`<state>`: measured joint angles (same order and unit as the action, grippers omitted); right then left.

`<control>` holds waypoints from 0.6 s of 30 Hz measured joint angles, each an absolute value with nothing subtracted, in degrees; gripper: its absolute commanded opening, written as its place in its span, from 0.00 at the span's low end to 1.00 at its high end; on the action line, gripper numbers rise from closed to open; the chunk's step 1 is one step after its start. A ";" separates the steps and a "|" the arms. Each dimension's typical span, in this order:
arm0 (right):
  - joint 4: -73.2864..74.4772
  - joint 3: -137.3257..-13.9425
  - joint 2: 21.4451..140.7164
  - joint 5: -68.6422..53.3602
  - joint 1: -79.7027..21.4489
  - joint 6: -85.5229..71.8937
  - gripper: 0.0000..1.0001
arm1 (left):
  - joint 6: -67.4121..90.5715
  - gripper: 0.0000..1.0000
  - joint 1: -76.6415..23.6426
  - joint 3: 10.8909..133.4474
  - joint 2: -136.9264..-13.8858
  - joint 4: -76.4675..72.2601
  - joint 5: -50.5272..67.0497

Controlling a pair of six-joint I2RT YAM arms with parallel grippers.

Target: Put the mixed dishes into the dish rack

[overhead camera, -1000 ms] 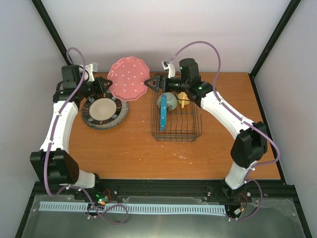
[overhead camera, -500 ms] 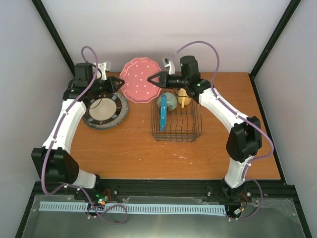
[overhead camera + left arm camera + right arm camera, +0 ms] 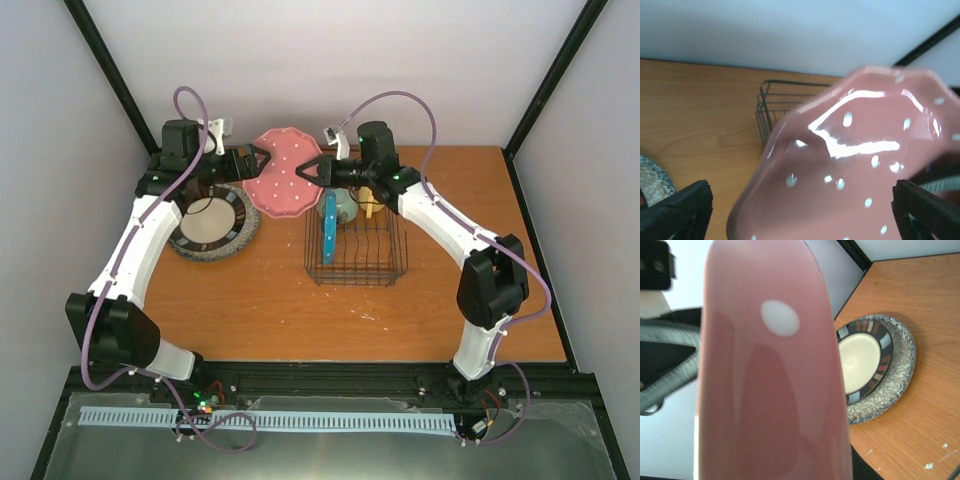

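Top external view: step in hand, as judged, a handover. Pink-red dotted plate [image 3: 282,185]: aloft and tilted between the arms, just left of the dish rack [image 3: 355,281]. Right gripper [image 3: 312,170]: fingers pinched on the plate's right rim. Left gripper [image 3: 258,163]: fingers spread wide astride the left rim, not gripping. Next move calls for the left arm to back clear and the right to stand the plate in a free slot. Rack contents: blue dotted plate [image 3: 328,236] upright, pale green bowl [image 3: 345,206], yellow mug [image 3: 373,201]. Table [image 3: 290,310]: grey speckled plate [image 3: 216,253], a dark-rimmed plate [image 3: 208,220] upon it.

Arms extended inward, left end effector [image 3: 252,160] spread, right end effector [image 3: 310,170] clamped
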<state>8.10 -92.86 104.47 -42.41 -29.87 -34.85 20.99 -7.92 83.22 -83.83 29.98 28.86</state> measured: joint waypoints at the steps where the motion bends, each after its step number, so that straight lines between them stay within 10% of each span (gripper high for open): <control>1: 8.60 -92.36 104.14 -41.76 -30.11 -34.41 0.03 | 21.02 1.00 -8.10 83.83 -83.68 30.13 27.38; 18: 23.77 -90.39 81.62 -4.21 -29.54 -23.29 0.03 | 19.73 1.00 -8.16 80.16 -69.30 28.75 -7.55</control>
<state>23.77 -90.39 81.62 -4.21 -29.54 -23.29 19.73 -8.16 80.16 -69.30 28.75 -7.55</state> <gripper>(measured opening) 0.201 0.994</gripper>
